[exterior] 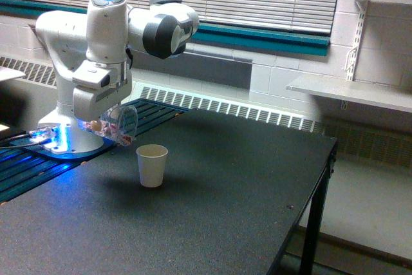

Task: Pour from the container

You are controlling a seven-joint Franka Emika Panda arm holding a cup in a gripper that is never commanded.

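The container (120, 125), a clear plastic cup with small brownish-red pieces inside, is held tilted on its side with its mouth toward the exterior view's right. My gripper (103, 120) is shut on it, just below the white hand. The container hangs above the table, a little to the left of and higher than the white paper cup (152, 165), which stands upright and open. The fingers are mostly hidden by the hand and the cup.
The dark table (212, 210) runs to an edge at the right, with a drop to the floor. The arm's base (64, 140) glows blue at the left on a slatted surface. A wall shelf (347, 91) is at the right.
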